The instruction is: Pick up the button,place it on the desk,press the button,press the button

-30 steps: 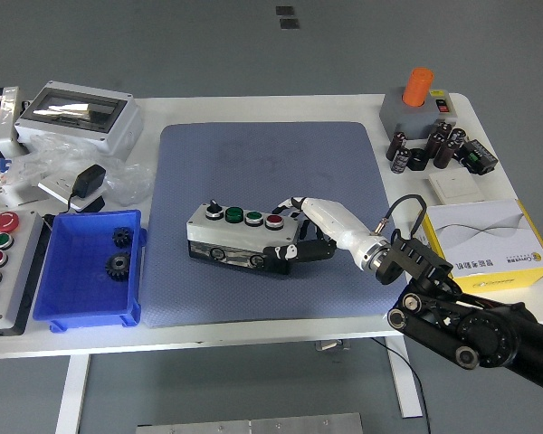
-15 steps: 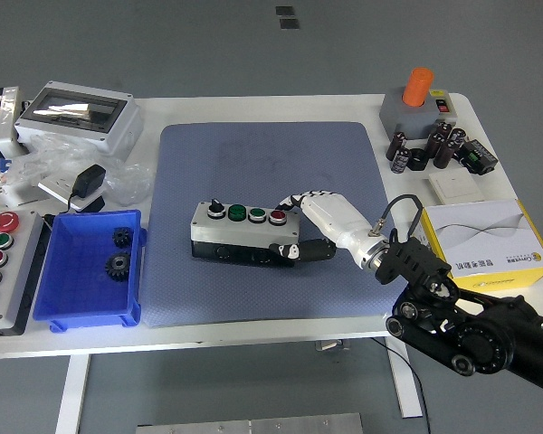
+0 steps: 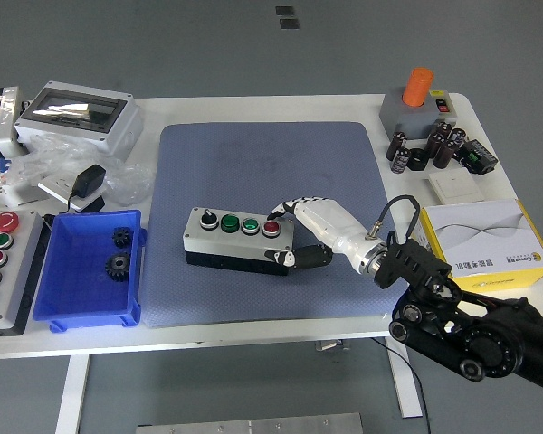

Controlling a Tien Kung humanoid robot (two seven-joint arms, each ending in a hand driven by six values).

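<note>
A grey button box (image 3: 235,240) with a black knob, two green buttons and a red button lies flat on the blue mat (image 3: 271,163), left of centre. My right hand (image 3: 299,235) comes in from the lower right and is shut on the box's right end: white fingers (image 3: 300,202) lie over the top edge by the red button, and the thumb presses its front face. The left arm is out of view.
A blue bin (image 3: 89,268) holding two black gears sits at the left. Beside it lies a second button panel (image 3: 0,262). A grey enclosure (image 3: 77,113) stands at the back left, a yellow-and-white box (image 3: 484,235) at the right, and an orange-knob device (image 3: 416,104) with capacitors at the back right.
The button box went from tilted to lying flat and has shifted slightly left on the mat, with my right hand still on its right end.
</note>
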